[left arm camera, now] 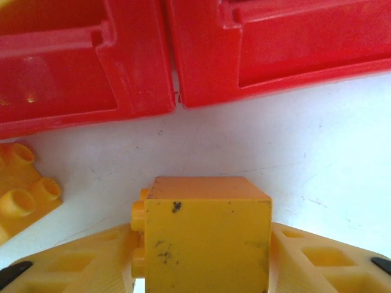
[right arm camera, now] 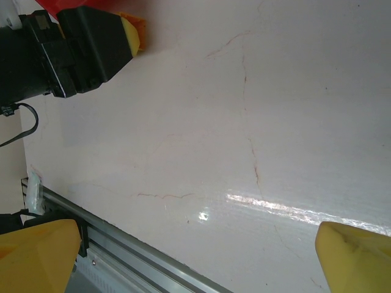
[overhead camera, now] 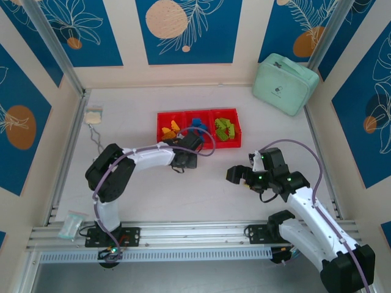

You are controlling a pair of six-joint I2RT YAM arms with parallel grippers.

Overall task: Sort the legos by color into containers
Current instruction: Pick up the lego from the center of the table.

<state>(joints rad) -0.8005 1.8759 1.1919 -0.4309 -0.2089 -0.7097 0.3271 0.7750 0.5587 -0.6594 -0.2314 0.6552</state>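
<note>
In the left wrist view a yellow-orange lego (left arm camera: 206, 229) lies on the white table just in front of the red tray (left arm camera: 256, 67), studs facing left. My left gripper (left arm camera: 201, 250) is closing on it, one yellow finger (left arm camera: 67, 268) at each side. A second yellow lego (left arm camera: 24, 186) lies to its left. From above, the left gripper (overhead camera: 188, 148) sits at the near edge of the containers (overhead camera: 160, 116). These hold yellow legos (overhead camera: 172, 129), blue legos (overhead camera: 197, 123) and green legos (overhead camera: 225, 129). My right gripper (overhead camera: 241, 175) hovers open over bare table (right arm camera: 195, 256).
A mint-green zippered case (overhead camera: 284, 82) stands at the back right. A small white object (overhead camera: 93, 116) lies at the back left, and a clear plastic bag (overhead camera: 72, 224) at the near left. An aluminium rail (overhead camera: 183, 235) runs along the near edge.
</note>
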